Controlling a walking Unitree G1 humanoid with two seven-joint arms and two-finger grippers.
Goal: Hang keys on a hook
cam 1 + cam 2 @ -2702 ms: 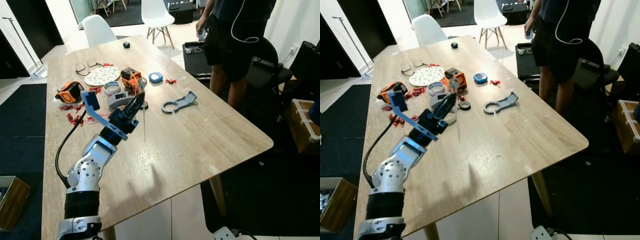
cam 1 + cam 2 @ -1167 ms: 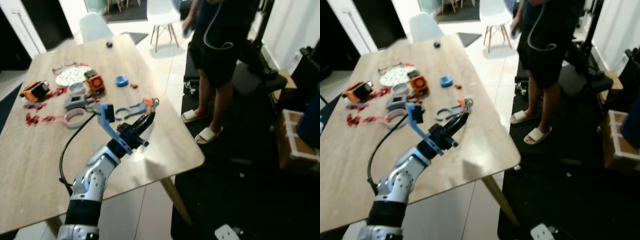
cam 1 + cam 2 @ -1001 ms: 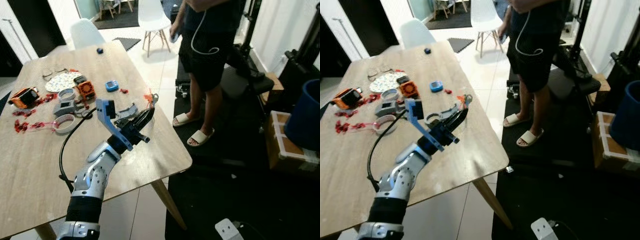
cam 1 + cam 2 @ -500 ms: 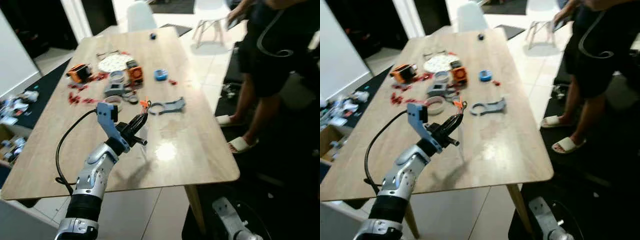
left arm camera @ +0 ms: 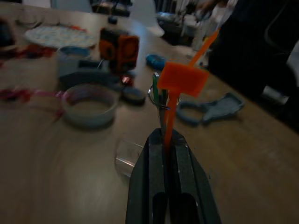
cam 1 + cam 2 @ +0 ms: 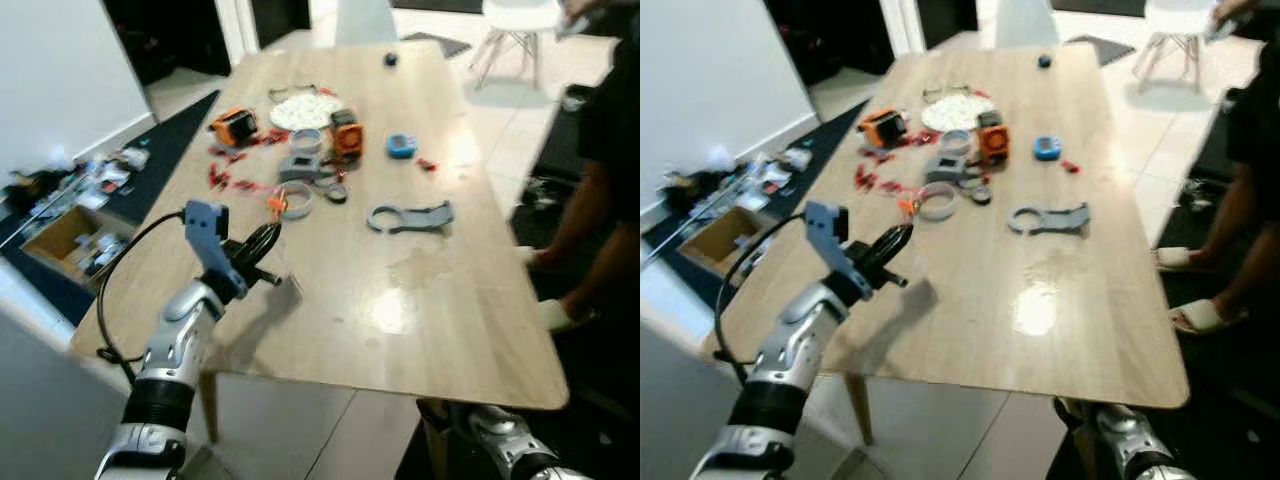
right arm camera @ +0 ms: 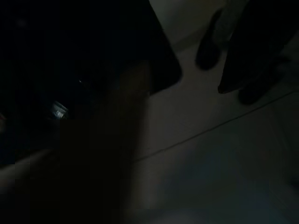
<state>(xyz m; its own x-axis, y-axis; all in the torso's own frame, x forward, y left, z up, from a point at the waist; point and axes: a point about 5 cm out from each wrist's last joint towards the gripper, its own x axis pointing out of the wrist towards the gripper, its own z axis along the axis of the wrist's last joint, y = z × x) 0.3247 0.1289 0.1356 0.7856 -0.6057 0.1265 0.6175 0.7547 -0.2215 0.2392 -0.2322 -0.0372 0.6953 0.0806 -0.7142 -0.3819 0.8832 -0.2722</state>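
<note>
Left gripper (image 6: 268,236): raised over the near left part of the wooden table (image 6: 440,300); fingers pressed together on the keys (image 5: 160,95).
Keys: held above the tabletop, orange tag (image 5: 183,78) standing past the fingertips.
Right arm (image 6: 510,450): hung low by the table's near edge; fingers cannot be made out.
Tape roll (image 6: 296,201): lying farther out.
Grey bracket (image 6: 410,216): flat at mid-table.
Person (image 6: 612,150): standing beside the table's right edge.
</note>
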